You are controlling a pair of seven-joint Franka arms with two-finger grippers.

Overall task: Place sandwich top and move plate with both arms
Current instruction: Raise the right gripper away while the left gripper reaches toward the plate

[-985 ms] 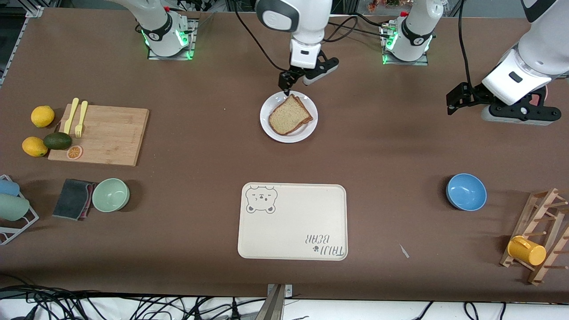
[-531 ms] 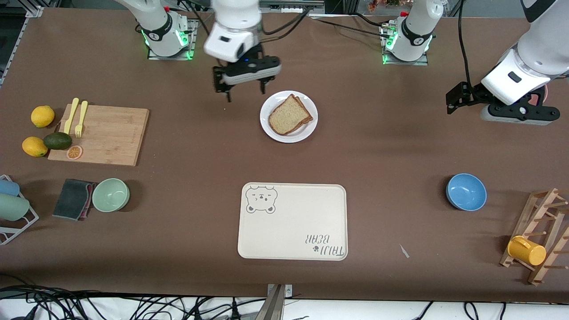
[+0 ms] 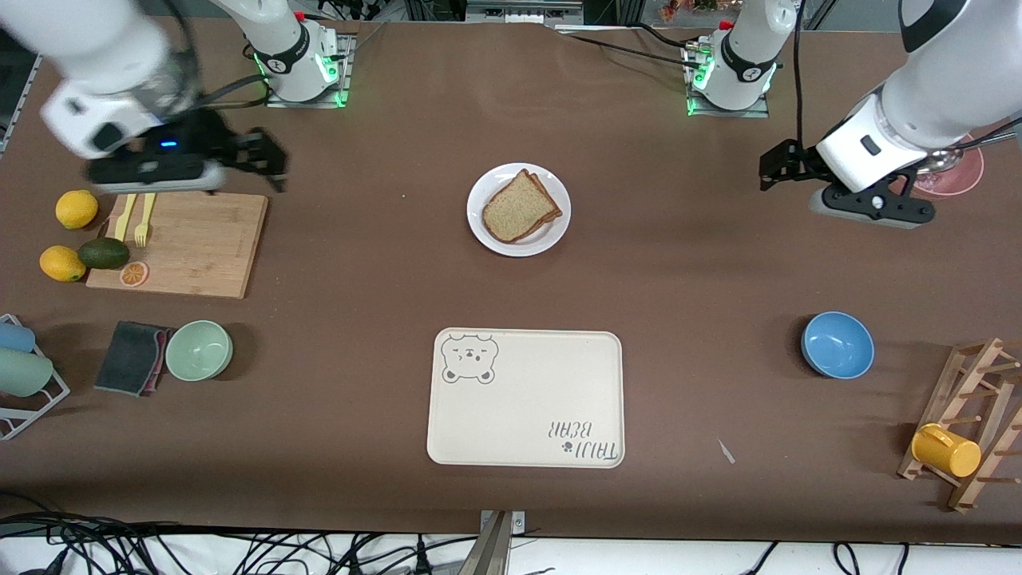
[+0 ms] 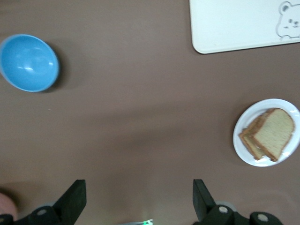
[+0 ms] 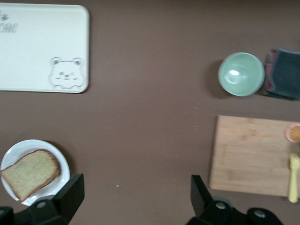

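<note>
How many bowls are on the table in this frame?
3. The green bowl sits beside the dark cloth toward the right arm's end of the table. The blue bowl sits toward the left arm's end, near the wooden rack. A pink bowl is partly hidden behind the left arm.

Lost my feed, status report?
Left hand open, over bare table. Right hand open, above cutting board. Bread top on plate. Nothing blocking.

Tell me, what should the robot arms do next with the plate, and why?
Probably bring only the open left gripper in to the plate: the sandwich top already lies on it, and neither gripper is near.
</note>
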